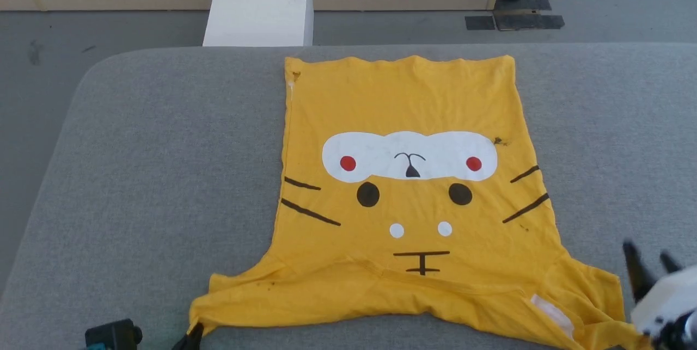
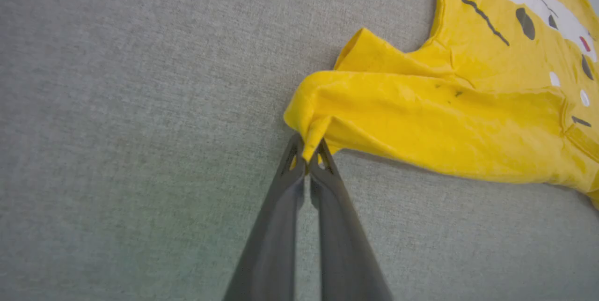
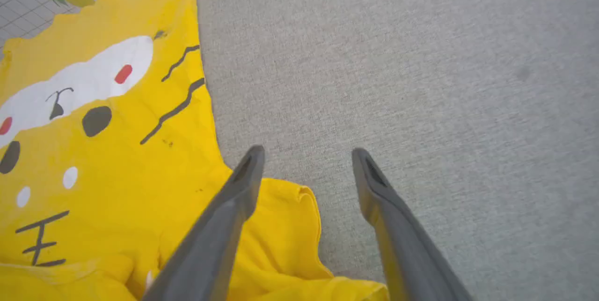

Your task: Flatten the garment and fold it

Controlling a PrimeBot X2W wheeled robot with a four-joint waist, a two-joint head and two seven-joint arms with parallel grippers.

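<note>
Mustard-yellow short-sleeved cotton T-shirt (image 1: 408,99) spread print-up on a grey fabric-covered table (image 1: 136,148), hem toward 12 o'clock, collar and sleeves toward 6.
The left gripper (image 2: 306,151), at the shirt's 8 o'clock, has its two dark fingers (image 2: 281,226) pressed together on the tip of that sleeve. The right gripper (image 3: 308,153), at 4 o'clock, has jaws apart: one finger over the other sleeve, one over bare table; it possibly hovers clear. A white box-shaped block (image 1: 260,7) stands on the floor (image 1: 381,26) past 12 o'clock.
</note>
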